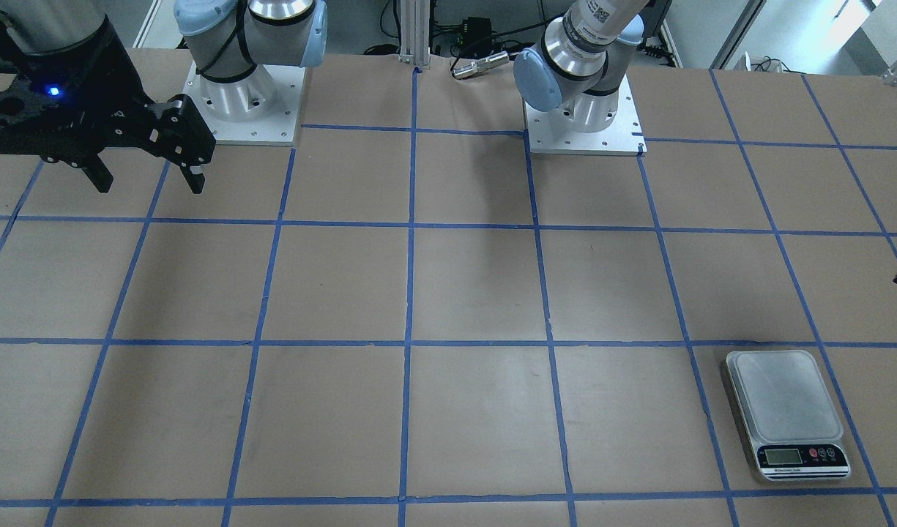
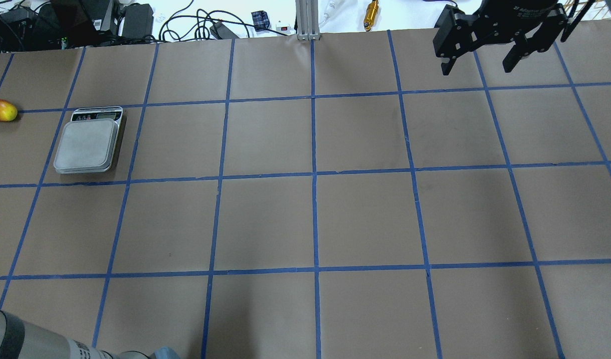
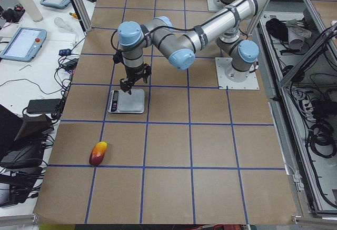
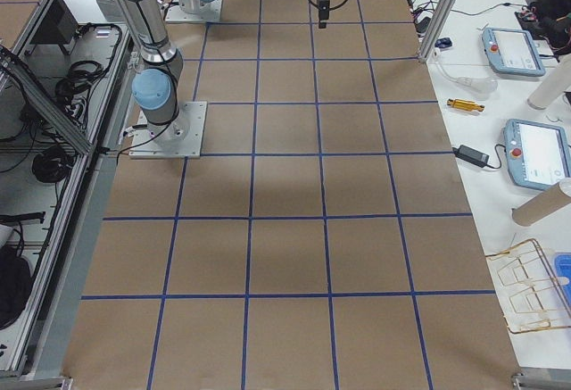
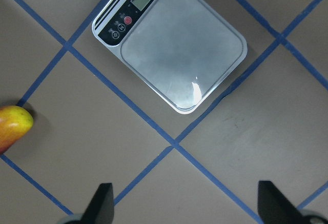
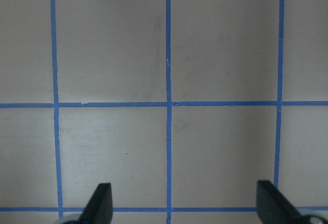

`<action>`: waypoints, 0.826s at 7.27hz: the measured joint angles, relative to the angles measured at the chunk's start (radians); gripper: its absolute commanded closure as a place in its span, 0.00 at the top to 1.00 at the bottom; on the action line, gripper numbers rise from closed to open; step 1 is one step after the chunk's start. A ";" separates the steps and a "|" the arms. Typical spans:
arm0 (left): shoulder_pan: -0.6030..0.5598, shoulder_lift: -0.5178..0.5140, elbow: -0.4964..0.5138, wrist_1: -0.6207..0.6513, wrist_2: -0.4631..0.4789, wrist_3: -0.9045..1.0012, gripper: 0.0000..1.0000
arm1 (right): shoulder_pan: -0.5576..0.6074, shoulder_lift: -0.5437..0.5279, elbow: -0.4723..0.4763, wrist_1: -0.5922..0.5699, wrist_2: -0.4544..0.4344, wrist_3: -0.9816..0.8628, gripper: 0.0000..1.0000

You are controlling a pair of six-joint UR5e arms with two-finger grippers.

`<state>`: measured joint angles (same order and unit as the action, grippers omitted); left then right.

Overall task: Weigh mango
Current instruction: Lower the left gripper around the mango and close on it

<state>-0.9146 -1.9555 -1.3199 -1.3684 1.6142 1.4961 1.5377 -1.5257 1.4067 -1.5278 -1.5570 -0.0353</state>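
You're hovering the left gripper (image 5: 187, 203), jaws spread wide, by the scale (image 5: 174, 44) while the mango (image 5: 13, 126) is lying on the table (image 5: 266, 147) farther left (the right gripper (image 2: 477, 69), likewise open, is hanging well apart).

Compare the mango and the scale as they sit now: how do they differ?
The mango is a rounded, glossy fruit, yellow running into red; the scale is flat, grey and squarish, with a display at one edge. The mango is shorter than the scale's plate. Both lie on the table, apart from each other, on the robot's left side.
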 measured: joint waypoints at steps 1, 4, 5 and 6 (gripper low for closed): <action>0.010 -0.063 0.067 0.001 -0.002 0.044 1.00 | 0.000 0.000 0.000 0.000 0.000 0.000 1.00; 0.027 -0.216 0.250 -0.001 -0.019 0.121 0.98 | 0.001 0.001 0.000 0.000 0.000 0.000 1.00; 0.033 -0.260 0.310 -0.001 -0.021 0.137 0.98 | 0.001 0.000 0.000 0.000 0.000 0.000 1.00; 0.039 -0.307 0.375 -0.001 -0.023 0.160 0.98 | 0.001 0.000 0.000 0.000 0.000 0.000 1.00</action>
<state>-0.8755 -2.2628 -0.9451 -1.3697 1.5915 1.6557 1.5386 -1.5258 1.4067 -1.5278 -1.5570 -0.0353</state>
